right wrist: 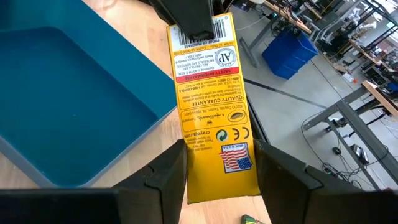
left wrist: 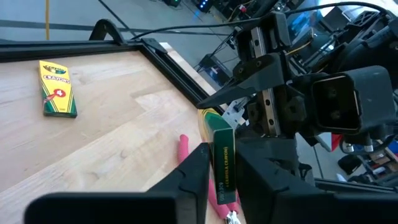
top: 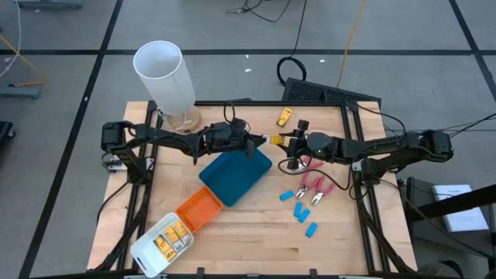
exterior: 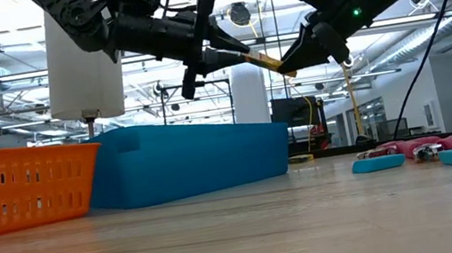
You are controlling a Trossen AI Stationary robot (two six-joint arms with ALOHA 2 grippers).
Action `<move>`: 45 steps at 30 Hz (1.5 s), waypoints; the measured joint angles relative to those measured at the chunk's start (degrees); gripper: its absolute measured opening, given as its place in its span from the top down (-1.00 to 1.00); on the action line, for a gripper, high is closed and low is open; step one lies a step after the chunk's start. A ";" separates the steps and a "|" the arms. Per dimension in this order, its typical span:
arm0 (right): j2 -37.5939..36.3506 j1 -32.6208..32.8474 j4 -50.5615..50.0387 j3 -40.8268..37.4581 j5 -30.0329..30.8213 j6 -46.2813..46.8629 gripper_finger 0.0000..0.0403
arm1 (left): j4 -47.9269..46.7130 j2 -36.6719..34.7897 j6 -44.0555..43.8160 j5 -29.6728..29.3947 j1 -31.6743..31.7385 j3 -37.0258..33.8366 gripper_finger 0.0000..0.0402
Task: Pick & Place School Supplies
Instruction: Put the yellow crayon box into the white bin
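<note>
- high view: above the far right corner of the teal rectangular plastic tray (top: 235,174), the left gripper (top: 262,140) and the right gripper (top: 284,140) meet tip to tip over a small yellow cardboard crayon box (top: 273,140) held between them. a second yellow crayon box (top: 285,118) lies flat on the wooden table (top: 256,232) near its far edge. two pink-handled metal pliers (top: 315,187) lie right of the tray, with four light-blue oblong pieces (top: 300,209) scattered just beside and in front of them. an orange tray (top: 199,211) touches the teal tray's near corner, and a white tray (top: 161,242) holding more yellow boxes adjoins it. a tall white cylinder (top: 166,77) stands at the far left.
- low view: the held box (exterior: 263,61) hangs tilted in the air, well above the table, each gripper pinching one end.
- left wrist view: the left gripper's dark fingers (left wrist: 194,174) press on the near end of the box (left wrist: 221,158); the right gripper clamps its far end.
- right wrist view: the right gripper's fingers (right wrist: 163,177) are pinched on the sides of the box (right wrist: 214,109), its printed back face showing, beside the teal tray (right wrist: 68,106); the left gripper grips the far end.
</note>
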 joint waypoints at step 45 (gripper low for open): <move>-16.58 0.03 -21.06 -0.02 5.68 28.59 -0.30 | -12.09 -14.01 17.01 15.78 -2.16 -0.04 0.78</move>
